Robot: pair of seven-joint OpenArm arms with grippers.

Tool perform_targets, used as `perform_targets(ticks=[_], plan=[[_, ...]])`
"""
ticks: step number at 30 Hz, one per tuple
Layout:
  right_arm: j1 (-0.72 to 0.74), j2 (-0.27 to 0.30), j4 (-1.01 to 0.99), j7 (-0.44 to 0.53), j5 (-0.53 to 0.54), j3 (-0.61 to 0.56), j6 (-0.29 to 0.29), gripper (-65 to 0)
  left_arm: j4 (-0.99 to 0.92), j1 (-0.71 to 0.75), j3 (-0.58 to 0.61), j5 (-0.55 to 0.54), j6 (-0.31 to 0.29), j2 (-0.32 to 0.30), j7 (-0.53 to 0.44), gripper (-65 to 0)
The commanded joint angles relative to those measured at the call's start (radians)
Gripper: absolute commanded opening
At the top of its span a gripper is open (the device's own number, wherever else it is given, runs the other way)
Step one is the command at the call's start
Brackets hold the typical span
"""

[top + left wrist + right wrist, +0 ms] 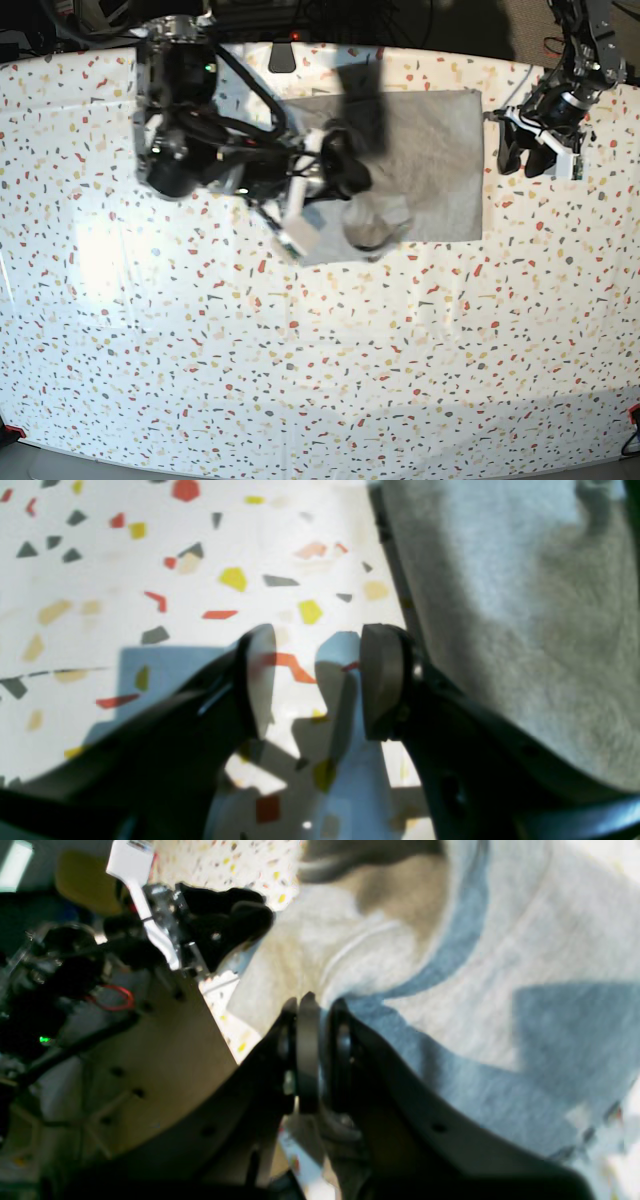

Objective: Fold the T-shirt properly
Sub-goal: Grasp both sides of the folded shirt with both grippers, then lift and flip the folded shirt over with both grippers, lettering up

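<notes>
Grey cotton fills the far-middle part of the bench (pixel 300 370) in the base view: that's your T-shirt (pixel 450 165), partly folded over and rumpled towards the left, with its right part lying fairly flat and its right edge nearly straight. Your right claw (pixel 322 1040) is clenched on the T-shirt, pinching a raised fold between its fingertips. The right arm (pixel 200 110) reaches in from the far left and hides some of the cloth.

You have your left claw (pixel 317 680) released, its fingers parted over the white, speckled bench with nothing between them. It hangs just beside the T-shirt's right edge, at the far right of the base view. Shadows cross the fabric, and you can't make out any lettering on it.
</notes>
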Motion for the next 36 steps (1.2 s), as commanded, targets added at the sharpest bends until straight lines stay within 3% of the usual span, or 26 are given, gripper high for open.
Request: perform_targets(ticks=[1, 6, 10, 19, 27, 36], plan=[[0.023, -0.025, 0.02, 0.033, 0.0, -0.026, 0.005, -65.0, 0.006, 0.003, 0.012, 0.005, -0.005, -0.008, 0.037, -38.0], [0.038, -0.126, 0.02, 0.064, -0.164, -0.127, 0.005, -65.0, 0.006, 0.003, 0.063, 0.005, -0.005, -0.008, 0.07, -38.0], [0.038, -0.172, 0.015, 0.081, -0.184, -0.185, 0.005, -65.0, 0.006, 0.003, 0.092, 0.005, -0.005, -0.008, 0.07, -38.0], [0.037, -0.172, -0.038, 0.099, -0.183, -0.264, 0.005, -65.0, 0.006, 0.002, 0.109, 0.018, -0.005, -0.011, 0.066, -38.0], [0.044, -0.172, -0.169, 0.254, -0.182, -0.286, 0.005, -65.0, 0.006, 0.003, 0.109, 0.031, -0.005, -0.011, 0.067, -38.0], [0.148, -0.172, -0.287, 0.266, -0.184, -0.388, 0.005, -65.0, 0.012, 0.003, 0.108, 0.031, -0.004, -0.028, 0.067, -37.9]])
